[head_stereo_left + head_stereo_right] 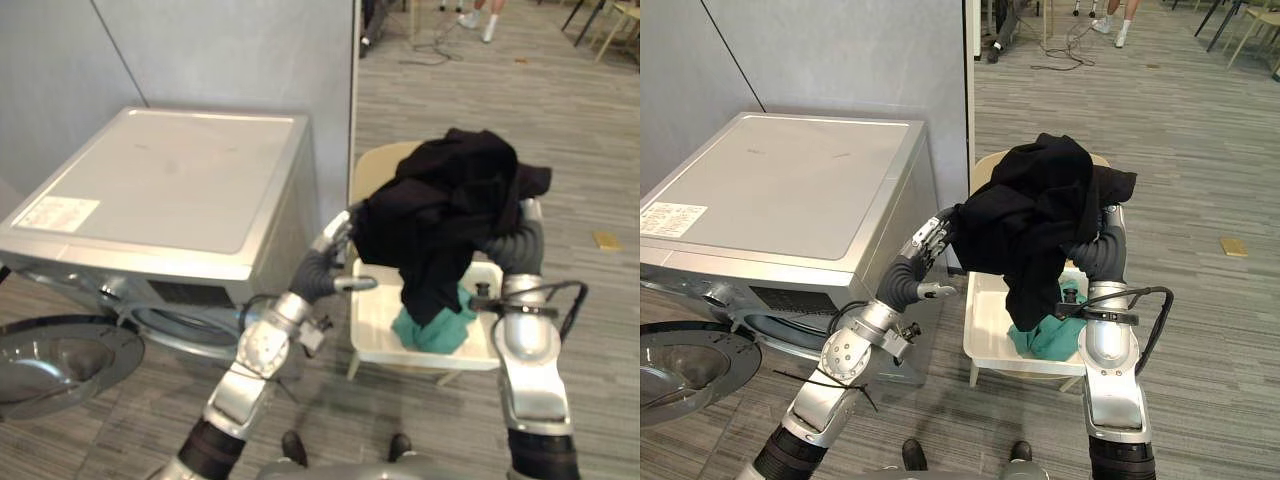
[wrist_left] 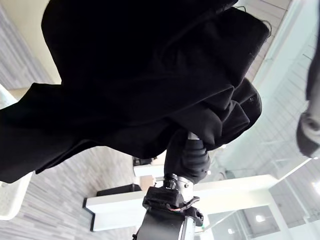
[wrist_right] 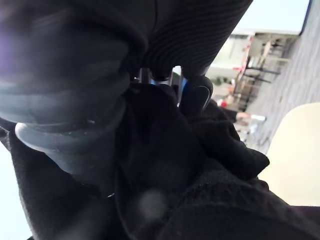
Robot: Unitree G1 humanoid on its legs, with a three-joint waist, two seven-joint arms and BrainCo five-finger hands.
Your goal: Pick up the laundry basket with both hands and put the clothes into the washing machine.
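Since black clothes (image 1: 440,215) drape over it, R hand (image 1: 1106,238) is mostly buried at the bundle's 3 o'clock; can't tell its grip. L hand (image 1: 930,238) sits at the bundle's 9 o'clock, fingers fairly straight, pressed to the cloth, tips lost in folds, thumb free below. Bundle hangs betw. both hands, above white laundry basket (image 1: 375,320) on beige chair (image 1: 380,165); teal garment (image 1: 435,330) in basket, partly covered. At 9 o'clock, washing machine (image 1: 170,190); its door (image 1: 60,355) open at 8, cut off by frame edge.
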